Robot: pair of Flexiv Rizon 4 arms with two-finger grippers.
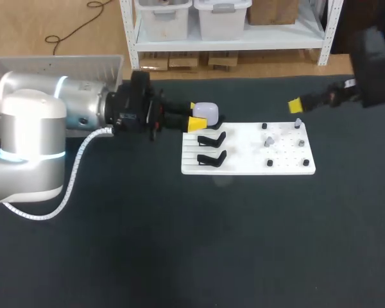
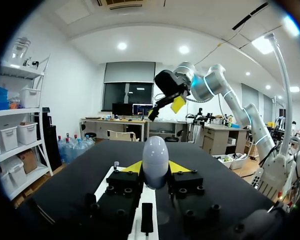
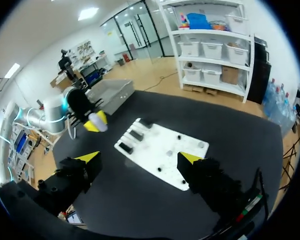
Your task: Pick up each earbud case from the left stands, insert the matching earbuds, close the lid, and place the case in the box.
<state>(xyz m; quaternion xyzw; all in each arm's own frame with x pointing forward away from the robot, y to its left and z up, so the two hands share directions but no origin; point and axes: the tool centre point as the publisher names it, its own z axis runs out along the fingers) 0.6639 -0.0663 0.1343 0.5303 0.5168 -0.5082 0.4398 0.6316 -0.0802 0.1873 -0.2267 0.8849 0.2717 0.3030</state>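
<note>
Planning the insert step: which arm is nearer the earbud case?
Left. The left arm has its jaws shut on the earbud case, at one end of the white board. The right arm hangs by the board's opposite end, jaws open, well apart from the case.

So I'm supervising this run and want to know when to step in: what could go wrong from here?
The rounded earbud case sits only between the left gripper's fingertips, so it could slip or twist if moved quickly. The open right gripper hangs close to the small earbuds on the white board; a slightly off approach might knock one away.
</note>
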